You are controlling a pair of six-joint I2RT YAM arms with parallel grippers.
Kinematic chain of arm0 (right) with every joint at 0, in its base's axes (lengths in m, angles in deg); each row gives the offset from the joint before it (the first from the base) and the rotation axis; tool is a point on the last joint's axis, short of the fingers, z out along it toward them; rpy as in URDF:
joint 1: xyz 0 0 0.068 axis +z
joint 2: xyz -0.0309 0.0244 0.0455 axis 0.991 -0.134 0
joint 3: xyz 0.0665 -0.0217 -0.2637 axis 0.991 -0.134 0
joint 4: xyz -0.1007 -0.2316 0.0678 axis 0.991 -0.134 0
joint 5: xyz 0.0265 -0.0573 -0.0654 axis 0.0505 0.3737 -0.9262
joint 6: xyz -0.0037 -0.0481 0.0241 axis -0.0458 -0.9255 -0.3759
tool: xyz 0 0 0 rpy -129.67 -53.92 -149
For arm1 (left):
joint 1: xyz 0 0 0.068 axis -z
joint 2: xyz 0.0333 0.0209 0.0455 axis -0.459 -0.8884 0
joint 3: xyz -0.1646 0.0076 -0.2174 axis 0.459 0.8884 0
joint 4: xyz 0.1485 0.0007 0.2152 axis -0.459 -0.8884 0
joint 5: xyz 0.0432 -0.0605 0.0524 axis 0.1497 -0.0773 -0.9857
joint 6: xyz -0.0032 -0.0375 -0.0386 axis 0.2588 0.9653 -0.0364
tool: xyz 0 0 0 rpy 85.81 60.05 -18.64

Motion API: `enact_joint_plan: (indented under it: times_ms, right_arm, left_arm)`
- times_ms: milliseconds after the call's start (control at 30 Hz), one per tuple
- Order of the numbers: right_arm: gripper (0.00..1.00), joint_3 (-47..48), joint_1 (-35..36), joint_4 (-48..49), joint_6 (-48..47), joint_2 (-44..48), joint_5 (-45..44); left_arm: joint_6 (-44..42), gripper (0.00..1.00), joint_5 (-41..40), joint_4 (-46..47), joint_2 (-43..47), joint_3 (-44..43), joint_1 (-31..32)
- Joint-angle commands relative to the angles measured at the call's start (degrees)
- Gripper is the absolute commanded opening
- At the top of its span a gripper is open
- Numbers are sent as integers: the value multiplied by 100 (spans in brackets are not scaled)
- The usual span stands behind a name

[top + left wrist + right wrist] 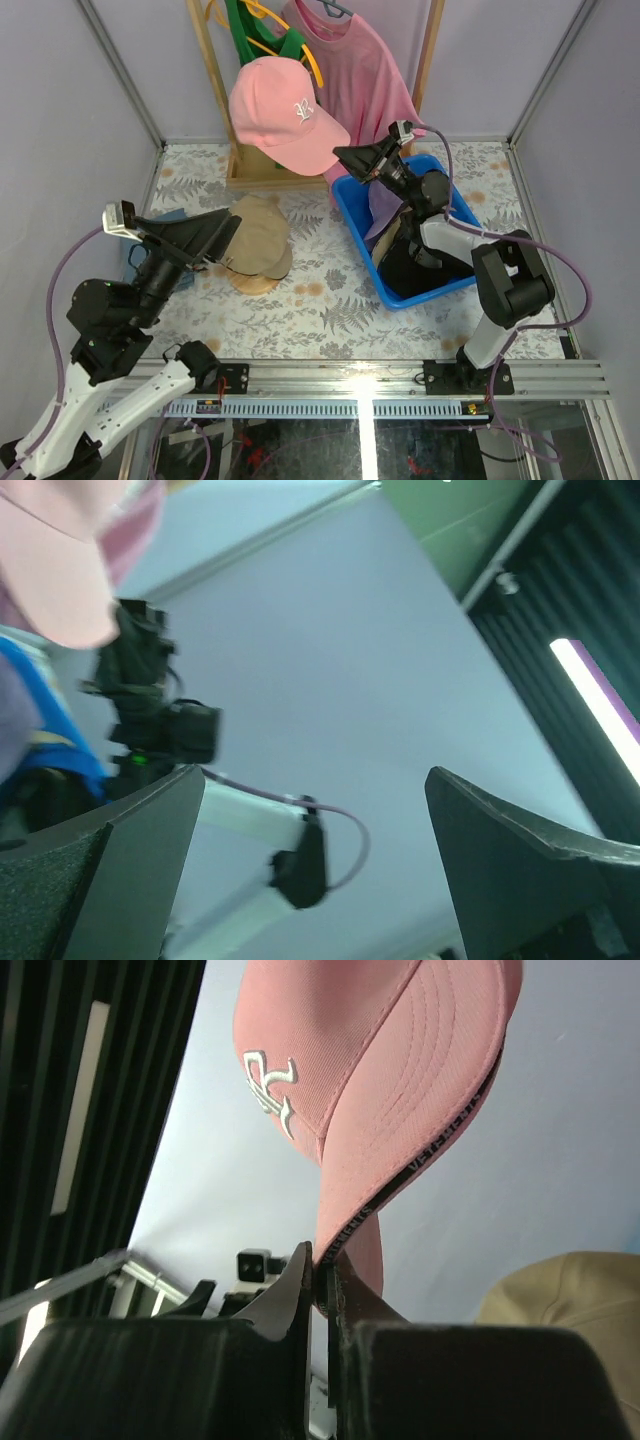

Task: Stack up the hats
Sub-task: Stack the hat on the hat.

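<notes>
- One blue bin (352,212) sits on the table's right side; inside lie two caps, a lavender cap (385,205) at the far end and a black cap (420,265) at the near end
- Caps in plain sight: four; one pink, one tan, one lavender, one black; a bit of blue fabric (133,258) shows under the left arm, too hidden to name
- The pink cap (275,110) hangs in the air above the table's far middle; its long axis runs diagonally, crown far-left, brim near-right toward the bin
- The right gripper (340,155) is clamped on the edge of the pink cap's brim, fingers pressed together on it
- The tan cap (262,238) sits on a round wooden stand (255,283), left of the bin; which way its brim points I cannot tell
- The left gripper (230,240) is high above the tan cap, fingers wide apart, holding nothing
</notes>
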Motion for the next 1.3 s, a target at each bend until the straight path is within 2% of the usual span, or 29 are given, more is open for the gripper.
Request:
enact_joint_plan:
  times_ms: [0, 100, 267, 400, 500, 800, 1067, 1267]
  right_arm:
    - [0, 69, 94, -459, -696, 672, -297]
    - [0, 203, 92, -235, -444, 540, -142]
    - [0, 338, 101, 755, 384, 37, -38]
    - [0, 225, 157, 1281, 770, -132, 17]
    - [0, 40, 249, 1311, 769, -48, 155]
    - [0, -61, 875, 1309, 642, -97, 308]
    - [0, -398, 1152, 1317, 603, -16, 281]
    - [0, -498, 1288, 1313, 635, 212, 289]
  left_arm:
    - [1690, 91, 735, -56, -311, -292, 5]
    - [1369, 91, 486, -502, -348, -591, 5]
    - [704, 92, -746, -1688, -32, -718, 5]
    - [320, 93, -1575, -1950, 203, -440, 11]
    - [-38, 95, -2218, -2087, 329, -382, 8]
    - [-502, 100, -3739, -1523, 859, 274, 5]
    - [-1160, 100, -4323, -697, 1168, 747, 7]
    - [-1489, 100, -4560, -427, 1614, 938, 35]
